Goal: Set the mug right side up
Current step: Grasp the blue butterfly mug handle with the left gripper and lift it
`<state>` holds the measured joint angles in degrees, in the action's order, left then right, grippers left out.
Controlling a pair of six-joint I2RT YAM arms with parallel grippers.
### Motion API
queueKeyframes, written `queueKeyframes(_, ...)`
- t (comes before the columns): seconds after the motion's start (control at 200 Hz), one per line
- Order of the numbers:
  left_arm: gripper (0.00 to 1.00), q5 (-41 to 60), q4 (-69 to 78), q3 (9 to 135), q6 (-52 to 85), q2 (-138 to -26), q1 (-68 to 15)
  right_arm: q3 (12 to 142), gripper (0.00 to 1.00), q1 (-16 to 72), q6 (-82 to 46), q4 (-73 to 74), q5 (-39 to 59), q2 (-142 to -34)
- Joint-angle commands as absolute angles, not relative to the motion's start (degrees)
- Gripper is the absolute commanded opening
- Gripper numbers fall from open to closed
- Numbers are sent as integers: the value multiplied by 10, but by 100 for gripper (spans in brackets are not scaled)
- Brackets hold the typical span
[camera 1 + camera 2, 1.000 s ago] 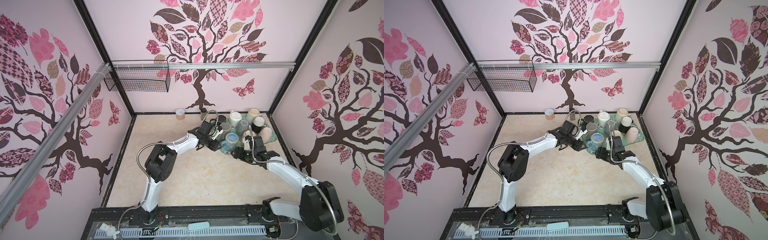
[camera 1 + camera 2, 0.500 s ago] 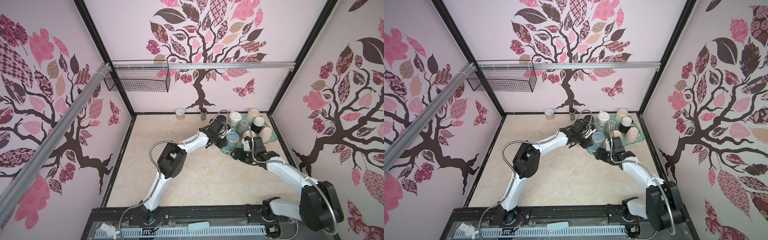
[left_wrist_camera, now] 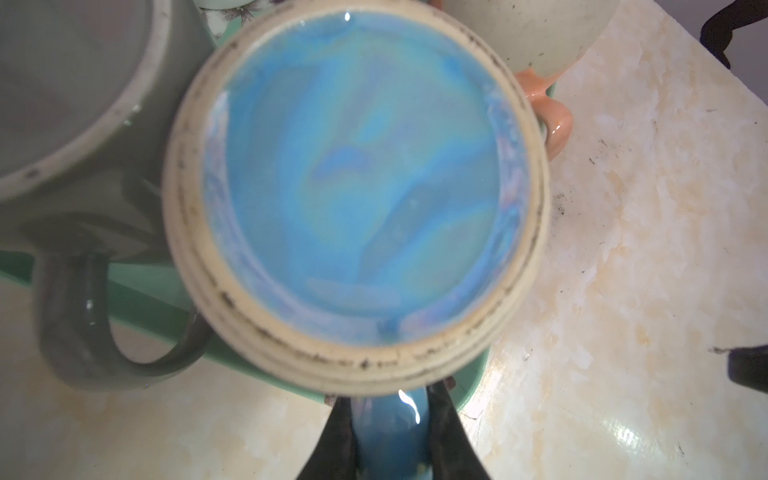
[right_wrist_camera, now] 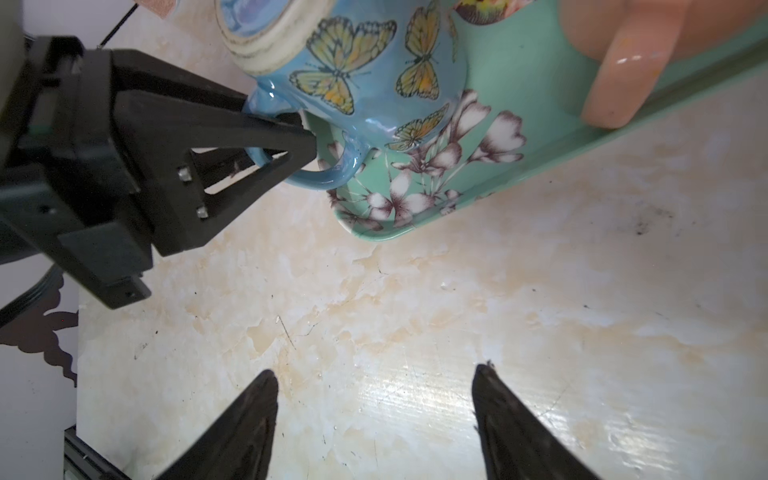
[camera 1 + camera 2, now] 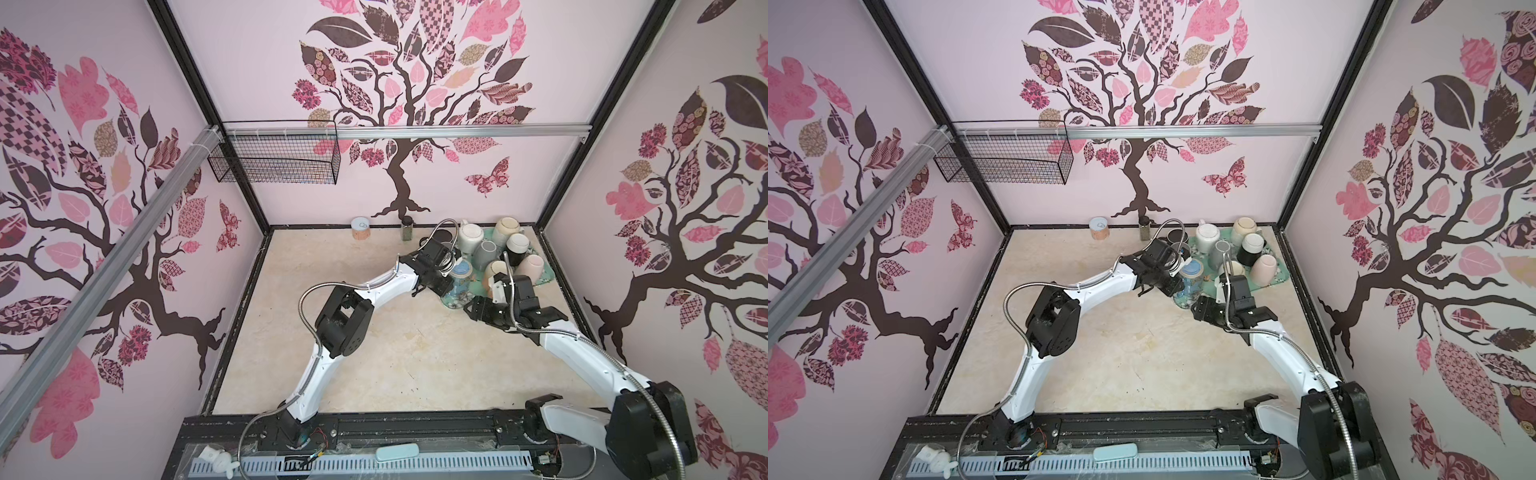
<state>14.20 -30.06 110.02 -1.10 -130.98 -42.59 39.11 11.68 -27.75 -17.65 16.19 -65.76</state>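
Right of centre in both top views, at the lower-left corner of the green floral tray (image 5: 543, 279), the butterfly mug (image 5: 459, 279) stands upside down. Mouth is down on the tray corner; the blue glazed base with its unglazed cream ring faces up. Its handle (image 4: 332, 174) sticks out over the tray edge on the frame-left side, toward the left arm.

The left gripper (image 3: 388, 395) is clamped on that handle. In the left wrist view a black finger presses each side of the blue loop. The right wrist view shows the same grip, fingertips at the upper part of the handle, close under the base. Cannot tell if the mug is lifted at all.

The right gripper (image 4: 376, 372) has its jaws wide apart and holds nothing. It hangs over bare marble-look tabletop (image 4: 415, 299), just lower right of the mug in the top views, near the tray corner but not touching it.

Other mugs crowd the tray. A grey mug (image 3: 83, 124) is just beside the butterfly mug. A peach-handled mug (image 4: 615, 83) is on its other side. A white jug (image 5: 469, 237), a cream mug (image 5: 505, 227), a black-and-white mug (image 5: 517, 247) and a pink mug (image 5: 532, 266) sit further up-frame. A small tin (image 5: 360, 228) and a dark jar (image 5: 407, 228) stand against the back wall, well apart from the tray.
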Motion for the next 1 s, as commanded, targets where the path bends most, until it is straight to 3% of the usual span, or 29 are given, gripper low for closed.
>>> queueKeyframes(0.0,0,164,-266,1090,-12,-1256,-437,374,75,84,-306,-164,189,-628)
queueKeyframes(0.43,0,178,-178,1003,39,-1139,-444,385,70,65,-370,-117,281,-626)
queueKeyframes(0.685,0,179,-132,970,101,-1121,-441,326,64,65,-484,0,334,-631)
queueKeyframes(0.845,0,179,-41,912,182,-1077,-424,276,61,65,-633,167,371,-644)
queueKeyframes(0.995,0,183,35,862,268,-1025,-385,322,60,84,-668,221,377,-665)
